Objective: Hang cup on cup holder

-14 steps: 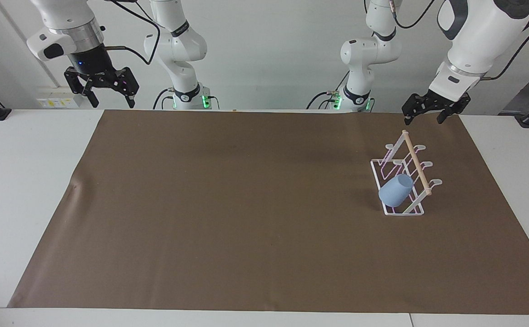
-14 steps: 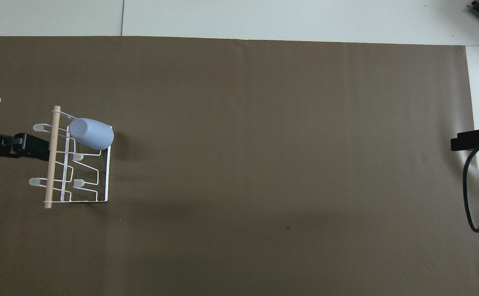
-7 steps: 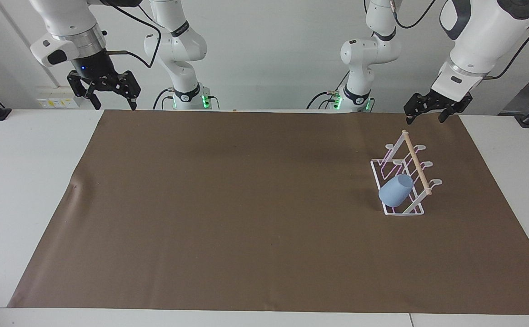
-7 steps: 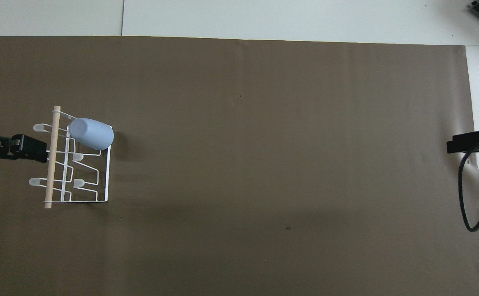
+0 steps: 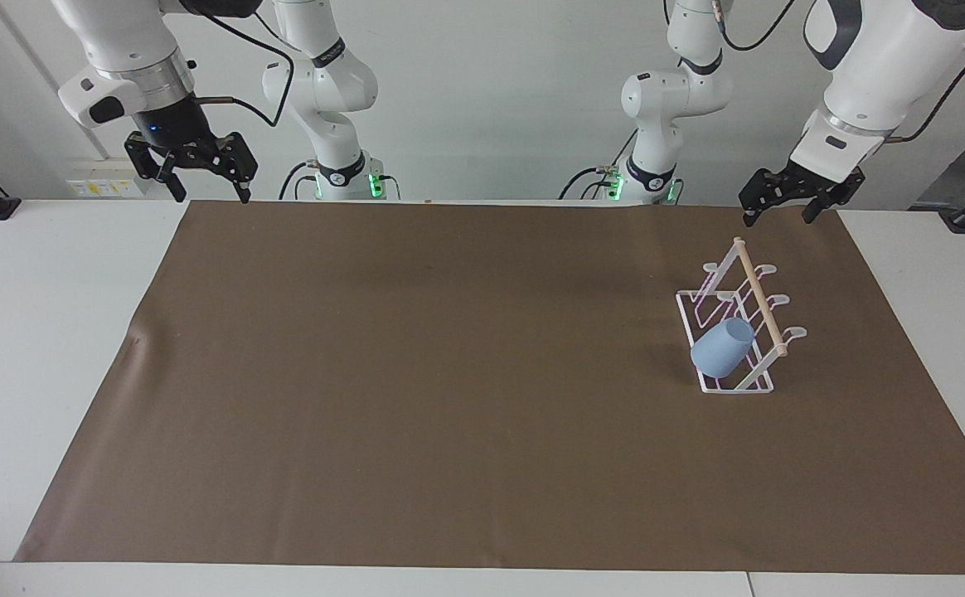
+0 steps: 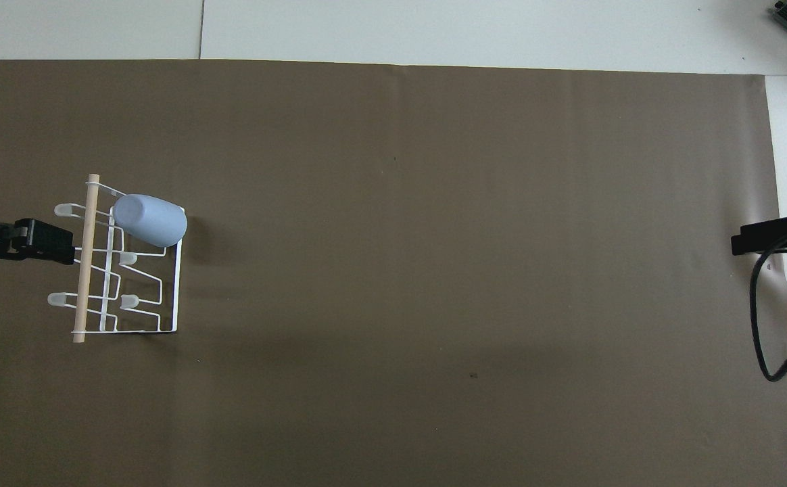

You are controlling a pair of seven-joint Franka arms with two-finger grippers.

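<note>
Cup (image 5: 723, 348): hung tilted on a prong of the cup holder (image 5: 760, 377), right of frame in the facing view.
Left gripper (image 5: 789, 213): raised at upper right, fingers spread, nothing held.
Right gripper (image 5: 201, 186): raised at upper left, fingers spread, nothing held.
Brown mat (image 5: 449, 373): spread under the holder.

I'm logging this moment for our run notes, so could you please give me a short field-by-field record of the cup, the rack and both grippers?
cup: light blue cup, upturned and tilted on a prong of the rack, held by neither gripper
rack: white wire rack with a wooden rod, on the brown mat toward the left arm's end
left gripper: left gripper open, empty, raised over the mat's edge by the rack
right gripper: right gripper open, empty, raised over the mat's other corner
task state: cup looks hung
</note>
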